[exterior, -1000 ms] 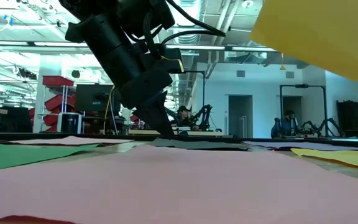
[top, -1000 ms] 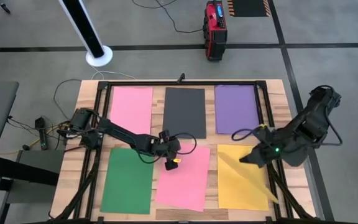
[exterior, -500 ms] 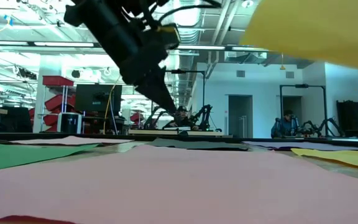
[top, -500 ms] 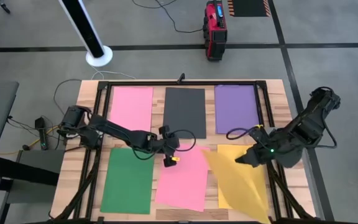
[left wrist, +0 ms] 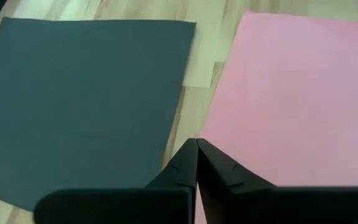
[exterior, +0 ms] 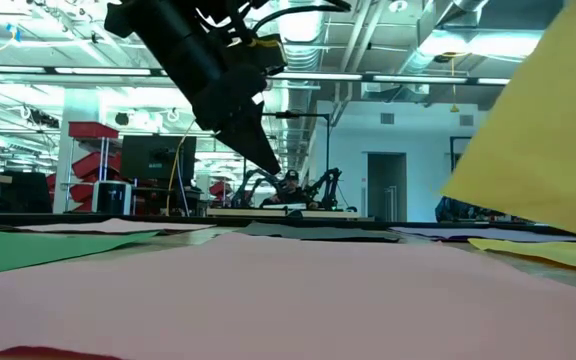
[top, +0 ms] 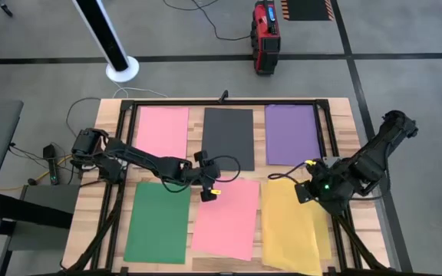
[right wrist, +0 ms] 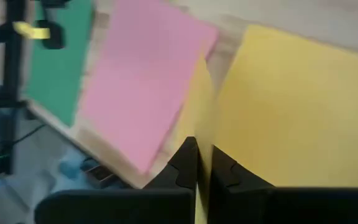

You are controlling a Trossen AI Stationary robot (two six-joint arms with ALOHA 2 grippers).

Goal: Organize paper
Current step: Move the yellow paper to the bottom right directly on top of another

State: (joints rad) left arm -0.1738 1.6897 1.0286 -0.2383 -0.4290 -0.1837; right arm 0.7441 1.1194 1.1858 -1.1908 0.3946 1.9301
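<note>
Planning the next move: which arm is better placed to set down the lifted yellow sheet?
Right. The right gripper is shut on the yellow sheet; the left gripper, shut and empty, hangs by the pink sheet.

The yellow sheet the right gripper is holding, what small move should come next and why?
Probably lower it a little and flatten it. The right gripper is shut on the yellow sheet, which hangs lifted in the low view, over a second yellow sheet lying flat. The left gripper, shut, hovers at the pink sheet's far edge.
</note>
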